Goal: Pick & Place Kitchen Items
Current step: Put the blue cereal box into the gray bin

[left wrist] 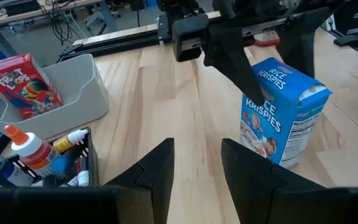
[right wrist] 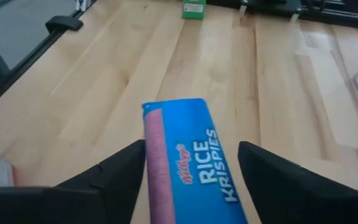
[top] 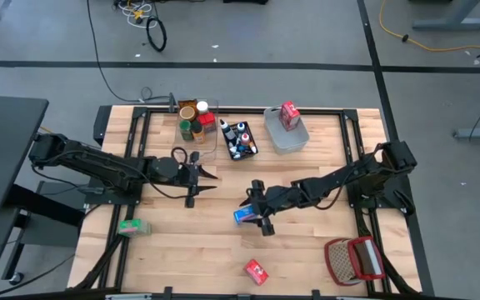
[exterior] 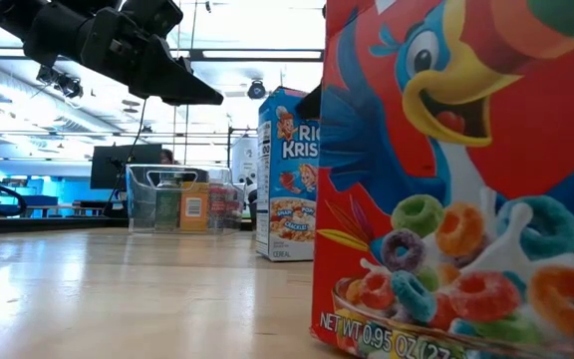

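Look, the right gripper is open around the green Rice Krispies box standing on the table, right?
Not quite: the Rice Krispies box is blue, not green, as the right wrist view shows. The right gripper does sit open around it, and it stands on the table.

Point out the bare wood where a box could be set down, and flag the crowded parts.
Free: the near strip between the green box and the red box, and the stretch behind the right gripper toward the grey-blue bin. Crowded: the far edge, where the clear bin, black bin and grey-blue bin sit together; also around the Rice Krispies box.
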Motion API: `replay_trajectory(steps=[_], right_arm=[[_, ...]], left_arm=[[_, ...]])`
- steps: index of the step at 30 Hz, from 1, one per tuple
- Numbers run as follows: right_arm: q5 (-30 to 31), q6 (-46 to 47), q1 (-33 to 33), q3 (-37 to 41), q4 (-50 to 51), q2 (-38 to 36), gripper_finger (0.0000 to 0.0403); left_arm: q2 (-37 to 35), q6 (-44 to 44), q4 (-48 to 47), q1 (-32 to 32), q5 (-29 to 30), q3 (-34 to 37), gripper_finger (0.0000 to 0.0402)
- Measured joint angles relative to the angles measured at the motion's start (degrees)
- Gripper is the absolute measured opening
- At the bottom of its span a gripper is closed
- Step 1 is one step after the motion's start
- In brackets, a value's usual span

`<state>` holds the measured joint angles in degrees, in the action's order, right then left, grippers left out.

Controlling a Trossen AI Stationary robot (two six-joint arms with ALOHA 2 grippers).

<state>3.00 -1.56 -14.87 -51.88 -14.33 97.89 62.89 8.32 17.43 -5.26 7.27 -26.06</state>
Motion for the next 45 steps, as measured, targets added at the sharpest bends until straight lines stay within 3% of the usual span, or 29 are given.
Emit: replay_trajectory(steps=[12,20,26,33,36,39,45], right_arm=[[-0.98,2.62,1.09,0.0,2.6,-0.06,0.015],[1.65,7.15,2.83,0.0,2.9,-4.92,0.0113],[15.79,7.1,4.78,0.0,13.35,-15.06,0.0114],[48.72,7.08,7.14,0.0,23.95,-26.82,0.0114],[58.51,7.81,8.98,0.0,26.53,-29.02,0.0114],[60.85,12.71,12.13,0.0,29.82,-29.44,0.0114],[55.24,25.61,20.67,0.04,41.42,-28.31,0.0114]], left_arm=[[0.0,-0.57,-0.5,-0.01,0.01,0.0,0.0142],[0.0,-0.59,-3.03,0.0,0.16,0.0,0.0142],[0.0,-0.61,-4.17,-0.01,0.17,0.0,0.0142],[0.0,-0.61,-4.39,-0.02,0.17,0.0,0.0142],[0.0,-0.63,-4.51,-0.01,0.17,0.0,0.0142],[0.0,-0.61,-4.55,-0.02,0.13,0.0,0.0142],[0.0,-0.78,-4.72,-0.01,0.02,0.0,0.0142]])
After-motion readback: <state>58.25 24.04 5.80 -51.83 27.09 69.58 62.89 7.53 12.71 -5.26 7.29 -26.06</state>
